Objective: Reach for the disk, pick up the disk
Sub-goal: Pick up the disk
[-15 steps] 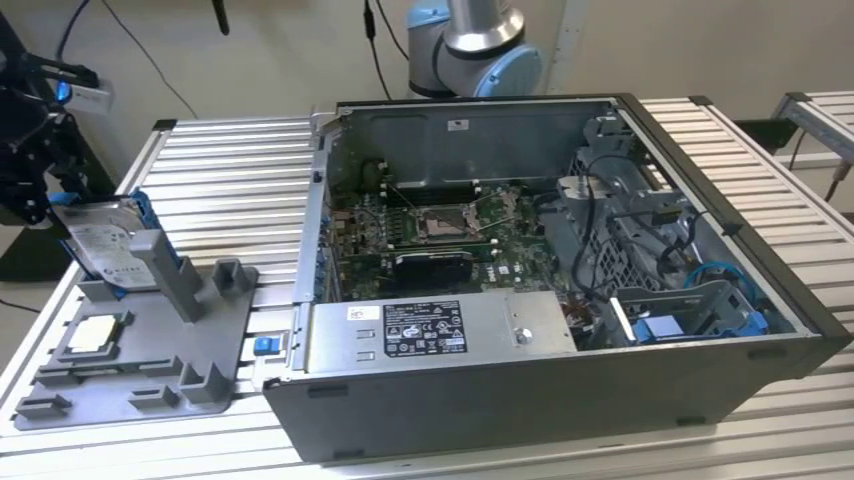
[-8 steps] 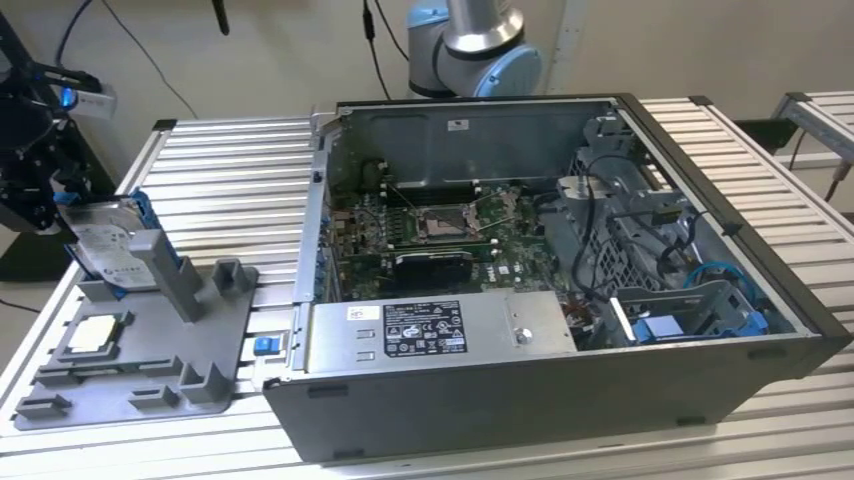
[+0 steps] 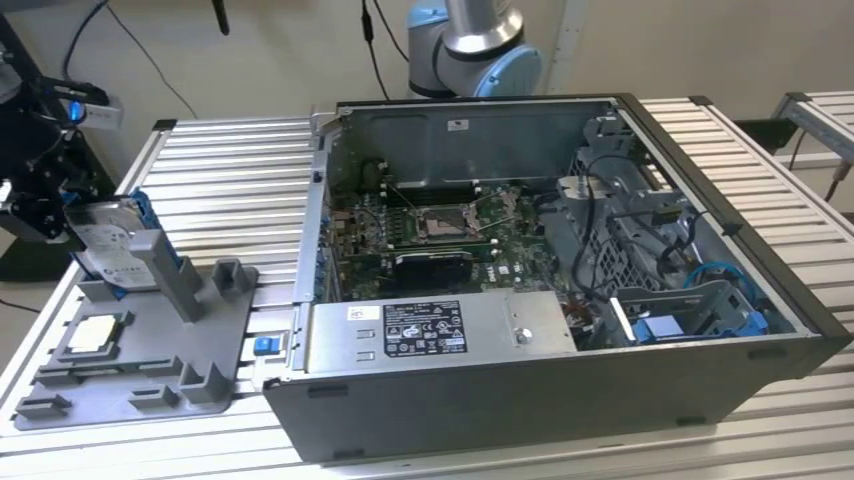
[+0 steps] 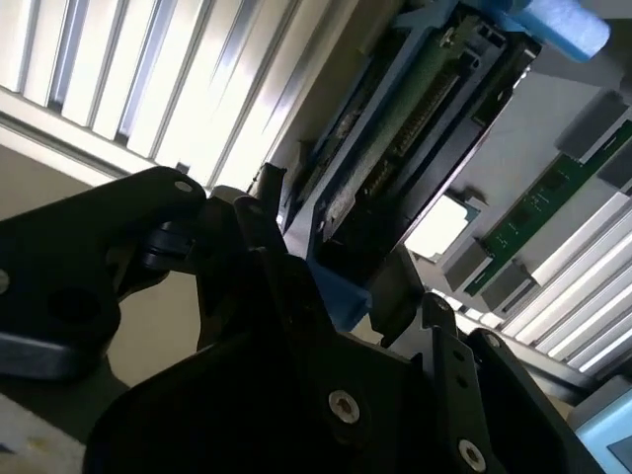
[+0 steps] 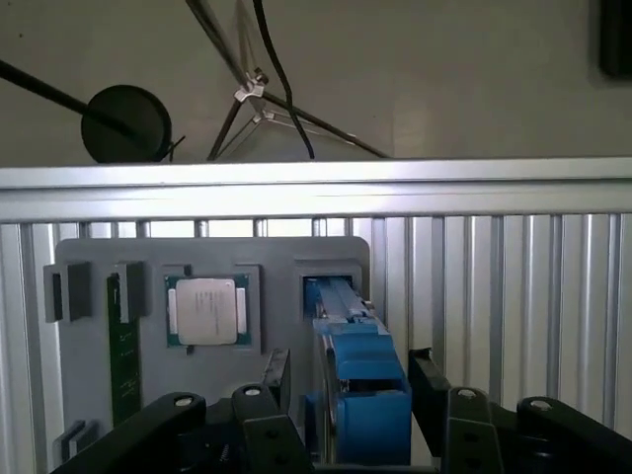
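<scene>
Evidently, the reach step was all but complete and the pick-up had not yet begun. The disk (image 3: 114, 240) stood on edge in a slot of the grey fixture (image 3: 200, 340), at the exterior view's left, well apart from the open computer case (image 3: 534, 400). The fixture lay on the slatted table (image 3: 214, 170).

In the first wrist view the gripper (image 5: 349, 360) straddled the disk's blue frame, with one of its fingers (image 5: 276, 380) on each side. The jaws stood open and gripped nothing. A clear gap showed between one finger and the frame. The other finger lay just beside the frame, though whether it touched could not be told. The disk sat seated in its slot and looked upright.

The small square chip (image 5: 205, 310) rested in its own recess of the fixture, beside the disk's slot and clear of both fingers (it is no part of this task).

Assessment: alignment appeared acceptable, with the frame roughly centred between the fingers. A sound grasp would call for the jaws to close squarely on the two broad faces of the frame. The uneven gaps suggested one finger would meet the frame first, which could tip the disk in its slot. The lift would then need to run straight along the slot, so the frame does not bind on the fixture walls.
</scene>
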